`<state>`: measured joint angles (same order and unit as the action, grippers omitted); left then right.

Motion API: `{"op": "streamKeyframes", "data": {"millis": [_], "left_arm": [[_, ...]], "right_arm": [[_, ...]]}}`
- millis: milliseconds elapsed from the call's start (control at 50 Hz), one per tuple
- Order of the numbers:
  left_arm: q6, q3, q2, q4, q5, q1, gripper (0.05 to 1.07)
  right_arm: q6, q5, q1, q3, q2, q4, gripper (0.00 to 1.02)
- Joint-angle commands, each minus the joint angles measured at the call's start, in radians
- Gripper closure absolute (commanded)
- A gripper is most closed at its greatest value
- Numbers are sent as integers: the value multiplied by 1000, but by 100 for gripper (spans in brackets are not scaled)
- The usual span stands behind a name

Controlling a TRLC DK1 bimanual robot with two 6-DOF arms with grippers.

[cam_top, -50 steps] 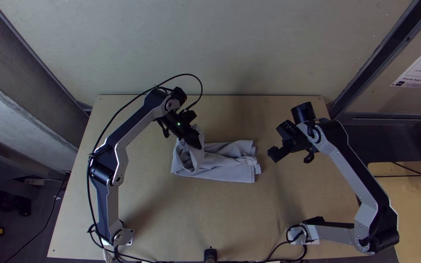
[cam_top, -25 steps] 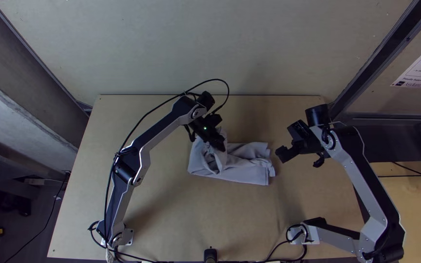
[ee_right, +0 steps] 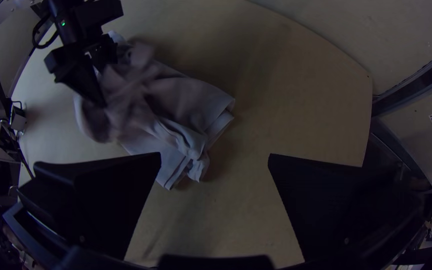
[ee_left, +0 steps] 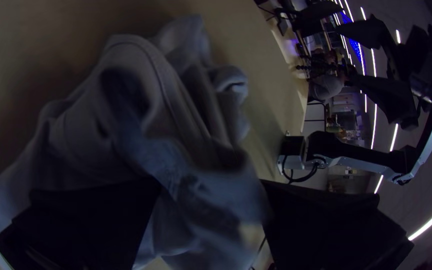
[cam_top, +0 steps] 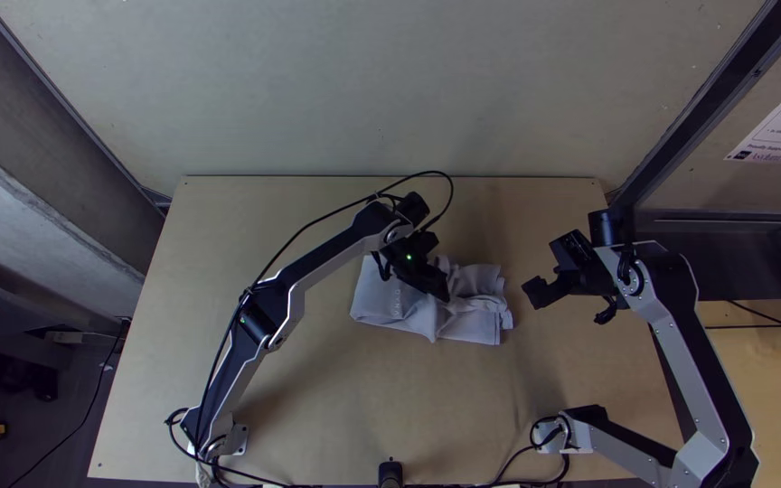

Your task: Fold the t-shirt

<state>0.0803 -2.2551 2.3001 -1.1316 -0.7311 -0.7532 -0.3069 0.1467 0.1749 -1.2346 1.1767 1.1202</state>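
The t-shirt (cam_top: 476,321) lay toward one o'clock from the middle of the bench (cam_top: 318,398), partly folded but rumpled (hardly neat), the left gripper (cam_top: 443,289) spread over it, the right gripper (cam_top: 533,293) spread beyond its three-o'clock edge, smoothing and final folding apparently left.

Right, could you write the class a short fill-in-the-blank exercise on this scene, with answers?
The t-shirt lies on a ____ table.
Of left and right, the gripper at the t-shirt is the ____ one.
Open or shut, the right gripper is ____.
Both grippers' fingers are coloured ____.
Missing words: wooden; left; open; black.
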Motion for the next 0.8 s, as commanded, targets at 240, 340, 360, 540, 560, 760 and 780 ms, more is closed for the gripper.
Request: {"op": "streamKeyframes", "data": {"millis": [240,340,360,540,560,760,780], "left_arm": [[59,-40,-54,27,-33,45,9],[53,-34,-90,10,-31,86,9],[49,-29,-97,6,-31,95,9],[19,63,-189,-11,-5,164,9],[15,75,-200,-11,4,170,9],[-36,163,-312,4,217,230,9],[-39,169,-323,7,228,241,9]], "right_arm": [[-1,2,-15,17,-26,10,4],[-3,2,-11,15,-26,10,4],[-3,2,-9,15,-26,10,4],[0,2,5,9,-12,9,4],[3,2,5,7,-12,7,4],[25,-2,-15,15,-34,-46,4],[28,-6,-17,18,-38,-56,4]]}}
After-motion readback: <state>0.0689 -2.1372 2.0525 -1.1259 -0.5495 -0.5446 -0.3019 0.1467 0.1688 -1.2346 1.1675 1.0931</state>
